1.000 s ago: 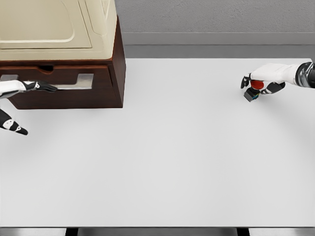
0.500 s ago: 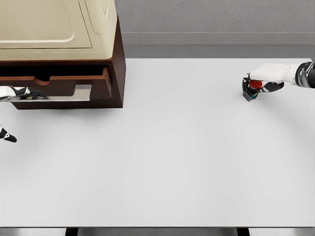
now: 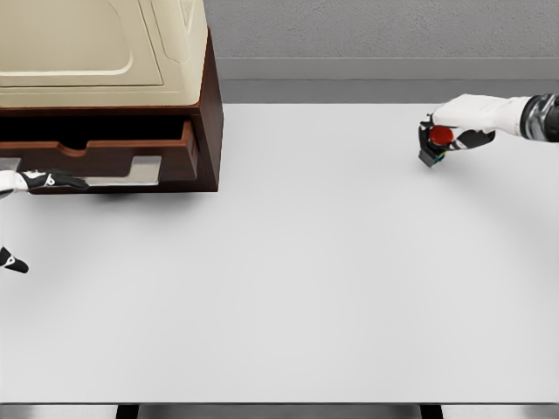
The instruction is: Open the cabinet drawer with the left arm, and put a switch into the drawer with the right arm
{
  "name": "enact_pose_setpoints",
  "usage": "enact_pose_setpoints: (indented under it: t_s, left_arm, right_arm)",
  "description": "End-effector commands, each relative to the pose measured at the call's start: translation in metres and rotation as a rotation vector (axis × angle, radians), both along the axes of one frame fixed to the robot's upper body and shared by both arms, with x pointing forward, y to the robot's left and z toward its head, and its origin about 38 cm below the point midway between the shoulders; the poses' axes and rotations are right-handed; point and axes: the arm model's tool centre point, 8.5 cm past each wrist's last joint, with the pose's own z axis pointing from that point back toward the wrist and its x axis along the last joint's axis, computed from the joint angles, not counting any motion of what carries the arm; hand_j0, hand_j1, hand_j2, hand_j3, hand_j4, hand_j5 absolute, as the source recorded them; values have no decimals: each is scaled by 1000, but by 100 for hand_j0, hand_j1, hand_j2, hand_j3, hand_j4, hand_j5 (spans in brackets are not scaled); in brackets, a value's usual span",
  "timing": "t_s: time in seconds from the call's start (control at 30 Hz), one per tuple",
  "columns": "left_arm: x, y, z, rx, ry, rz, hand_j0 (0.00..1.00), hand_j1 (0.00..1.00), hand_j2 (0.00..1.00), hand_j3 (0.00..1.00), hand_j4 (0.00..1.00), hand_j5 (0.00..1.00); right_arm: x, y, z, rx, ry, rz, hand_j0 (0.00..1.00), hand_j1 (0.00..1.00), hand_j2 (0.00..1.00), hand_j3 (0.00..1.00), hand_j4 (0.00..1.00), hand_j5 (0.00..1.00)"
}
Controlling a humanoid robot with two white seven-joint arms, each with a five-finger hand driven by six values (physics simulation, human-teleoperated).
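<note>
Dark brown wood forms the cabinet (image 3: 212,105) in the upper left of the frame, with a cream appliance (image 3: 96,44) on top. Its drawer (image 3: 113,155) stands pulled partly out. At the left edge the left hand (image 3: 35,182) has its fingers hooked on the metal drawer handle (image 3: 122,175). In the upper right, the right hand (image 3: 454,122) has its fingers closed around the red-buttoned switch (image 3: 437,142), above the white table (image 3: 306,279).
</note>
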Motion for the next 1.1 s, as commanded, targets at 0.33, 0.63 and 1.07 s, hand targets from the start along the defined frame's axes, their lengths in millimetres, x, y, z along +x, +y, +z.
enact_pose_setpoints:
  t_s: [0.33, 0.63, 1.07]
  left_arm:
    - [-11, 8, 4, -55, 59, 15, 100, 100, 100, 100, 100, 100]
    - [-13, 9, -1, -83, 86, 27, 100, 100, 100, 100, 100, 100]
    - [-14, 14, 12, -134, 82, 65, 100, 100, 100, 100, 100, 100]
  right_arm:
    - [-21, 76, 25, -12, -87, 251, 48, 48, 48, 48, 48, 48]
    - [-48, 127, 42, 15, -132, 431, 48, 48, 48, 48, 48, 48]
    - [-63, 154, 60, 120, -141, 521, 48, 48, 48, 48, 48, 48]
